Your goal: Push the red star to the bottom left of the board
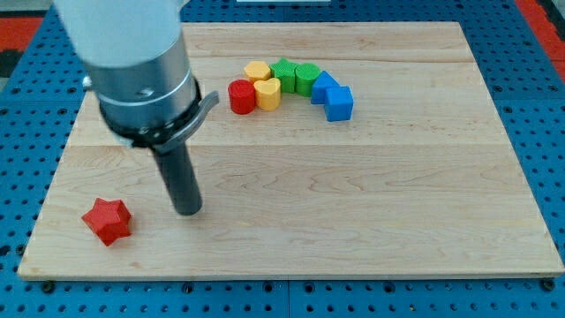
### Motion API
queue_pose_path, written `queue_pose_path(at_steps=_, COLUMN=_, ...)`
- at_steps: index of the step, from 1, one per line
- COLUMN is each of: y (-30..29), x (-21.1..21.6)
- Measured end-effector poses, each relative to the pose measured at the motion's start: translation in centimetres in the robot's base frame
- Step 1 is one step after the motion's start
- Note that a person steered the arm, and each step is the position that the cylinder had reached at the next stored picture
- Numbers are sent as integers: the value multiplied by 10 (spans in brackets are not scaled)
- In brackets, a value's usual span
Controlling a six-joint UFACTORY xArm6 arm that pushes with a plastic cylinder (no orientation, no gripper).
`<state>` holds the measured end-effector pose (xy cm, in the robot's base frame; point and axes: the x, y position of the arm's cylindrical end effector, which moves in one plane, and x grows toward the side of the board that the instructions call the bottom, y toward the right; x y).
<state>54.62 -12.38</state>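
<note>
One red star [108, 220] left of my tip [188, 212]; seven blocks, seemingly, cluster above.

Wooden board [353, 203]: pale, planked, evenly lit. Blue perforated surface [530, 97] beyond all four edges. Red area [18, 26] past top left corner.

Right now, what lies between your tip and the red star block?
Nothing: bare wooden board between my tip and the red star at its left, per the camera view.

Block count on the board [291, 238]: eight. Red, two: one star [107, 220], one cylinder [241, 95]. Yellow two, green two, blue two, shapes unclear.
</note>
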Motion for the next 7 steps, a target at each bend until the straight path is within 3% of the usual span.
queue_pose_path(at_steps=1, y=-40, x=6)
queue_pose_path(at_steps=3, y=-19, x=35)
queue_pose_path(at_steps=5, y=-78, x=37)
queue_pose_path(at_steps=6, y=-50, x=37)
queue_pose_path(at_steps=7, y=-30, x=11)
